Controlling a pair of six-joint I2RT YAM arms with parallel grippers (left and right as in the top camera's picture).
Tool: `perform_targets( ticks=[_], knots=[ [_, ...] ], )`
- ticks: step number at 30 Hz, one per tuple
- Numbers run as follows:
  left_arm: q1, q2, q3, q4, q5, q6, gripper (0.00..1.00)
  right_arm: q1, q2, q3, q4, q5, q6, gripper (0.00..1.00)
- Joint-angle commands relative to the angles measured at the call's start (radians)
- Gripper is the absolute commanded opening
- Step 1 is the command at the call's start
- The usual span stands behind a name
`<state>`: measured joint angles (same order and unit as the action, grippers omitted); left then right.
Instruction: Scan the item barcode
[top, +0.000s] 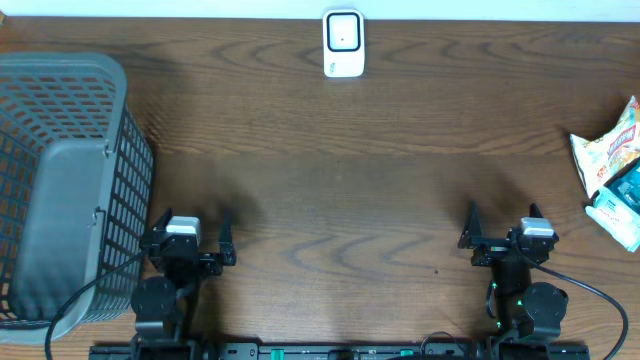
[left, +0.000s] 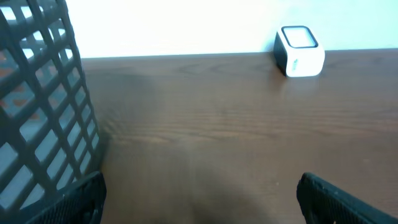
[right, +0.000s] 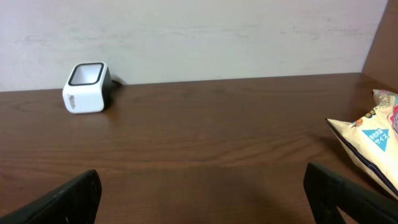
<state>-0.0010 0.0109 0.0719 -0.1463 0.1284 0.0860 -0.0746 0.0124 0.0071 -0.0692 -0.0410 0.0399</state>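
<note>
Where the view ends, snack packets (top: 606, 152) sit cropped.

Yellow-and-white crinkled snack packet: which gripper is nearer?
Right. The right gripper sits left of the snack packet, nearer the arm bases; the left gripper is far off, beside the grey mesh basket.

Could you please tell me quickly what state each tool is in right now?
Left tool: open, holding nothing.
Right tool: open, holding nothing.
</note>
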Motion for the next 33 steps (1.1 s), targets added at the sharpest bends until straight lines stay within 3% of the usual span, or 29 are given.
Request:
perform_targets(
  ticks=[1,14,33],
  knots=[
    [-0.004,-0.01,-0.068,0.091,0.002,-0.002,0.98,-0.003,-0.007,-0.002,-0.004,0.006,-0.014,0.99],
    [-0.007,-0.01,-0.068,0.081,-0.034,-0.132,0.98,-0.003,-0.007,-0.002,-0.004,0.006,-0.014,0.99],
    [-0.007,-0.007,-0.068,0.084,-0.035,-0.129,0.98,-0.003,-0.007,-0.002,-0.004,0.006,-0.014,0.99]
  ],
)
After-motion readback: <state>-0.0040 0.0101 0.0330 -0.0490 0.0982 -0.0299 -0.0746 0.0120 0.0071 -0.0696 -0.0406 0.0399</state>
